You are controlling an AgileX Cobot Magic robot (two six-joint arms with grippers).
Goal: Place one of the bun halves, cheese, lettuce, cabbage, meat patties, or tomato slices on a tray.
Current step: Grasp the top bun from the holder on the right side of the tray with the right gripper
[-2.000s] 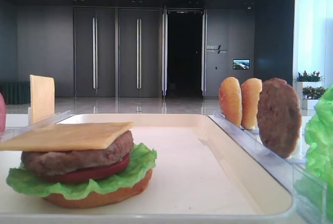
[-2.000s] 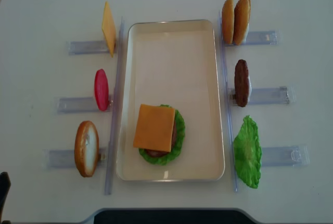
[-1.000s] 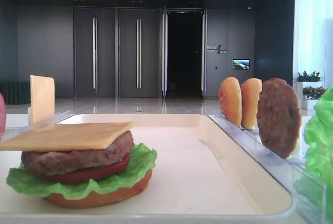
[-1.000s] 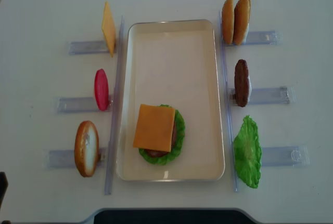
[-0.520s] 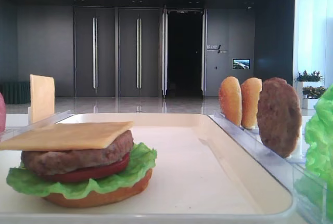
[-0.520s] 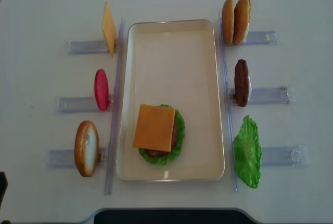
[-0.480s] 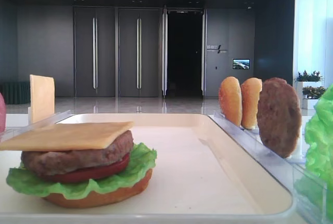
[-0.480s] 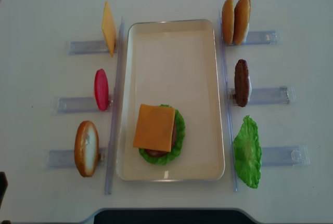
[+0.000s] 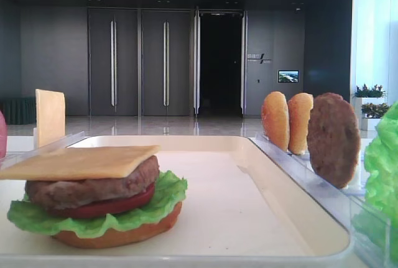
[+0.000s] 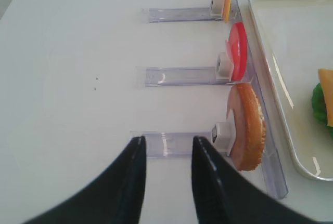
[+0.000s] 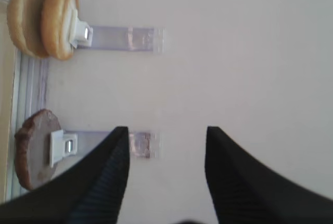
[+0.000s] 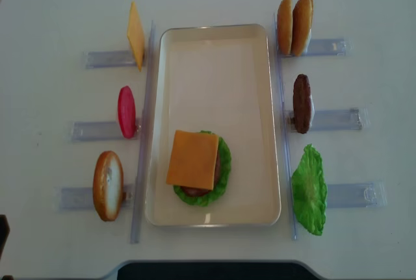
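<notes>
- We see the tray (image 12: 214,65) on the white surface (image 12: 52,7), carrying a stack: bun base, lettuce (image 12: 224,160), tomato, patty, with a cheese slice (image 12: 192,159) on top.
- The sesame bun top (image 10: 246,125) stands on edge in a clear rack (image 10: 171,144) left of the tray.
- Our left end effector (image 10: 165,154) hangs over that rack, fingers narrowly parted, grasping nothing.
- Our right end effector (image 11: 165,151) is spread wide and empty near the standing meat patty (image 11: 32,156).

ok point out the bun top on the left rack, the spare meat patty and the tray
bun top (image 12: 108,185), overhead view, on its crust
meat patty (image 12: 301,102), overhead view, on its upper edge
tray (image 12: 214,72), overhead view, on its bare floor
</notes>
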